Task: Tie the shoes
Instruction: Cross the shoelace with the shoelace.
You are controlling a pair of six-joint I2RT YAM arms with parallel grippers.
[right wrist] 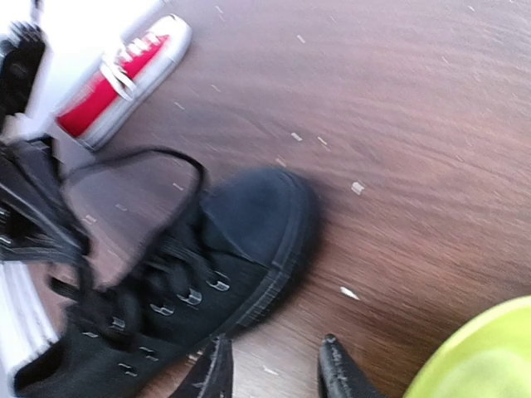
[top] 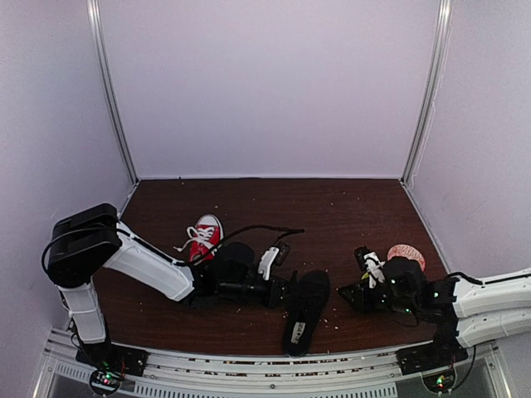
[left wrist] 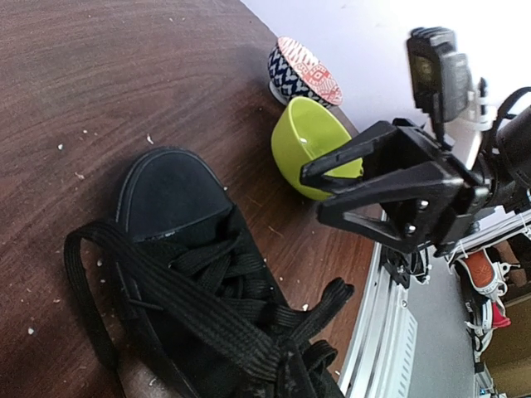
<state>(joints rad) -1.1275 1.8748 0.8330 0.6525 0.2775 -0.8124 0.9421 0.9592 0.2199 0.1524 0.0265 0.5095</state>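
Shoes: two on the tabletop, neither tied as far as I can see. Early going here.
Left gripper (top: 282, 292): clamped tight, right at the black shoe (top: 305, 311). Its fingertips sit out of its own wrist view, but the black laces (left wrist: 207, 319) run straight down into that spot, so my call is it's pinching them.
Run of black laces: threaded through the eyelets and slack. One big loop is flopped out onto the wood, and a loose end kinks off to the other side. No knot, no bow.
Right gripper (right wrist: 274, 373): jaws partway apart with nothing between them, low over bare wood just beside the black shoe, on the side toward the right edge.
Place of black shoe: middle of the tabletop, hard by the near edge, between the two grippers.
Place of red sneaker (top: 204, 236): farther back and toward the left edge, apart from both grippers. A white strand trails off its side, and I can't make out a bow.
Bowls: green bowl (left wrist: 311, 153) and patterned bowl (left wrist: 303, 70) over toward the right edge, not in play.
Done: lacing is in place on the black shoe, with a strand in hand by my reading.
Left: the cross, knot and bow on the black shoe, then the whole job on the red sneaker.
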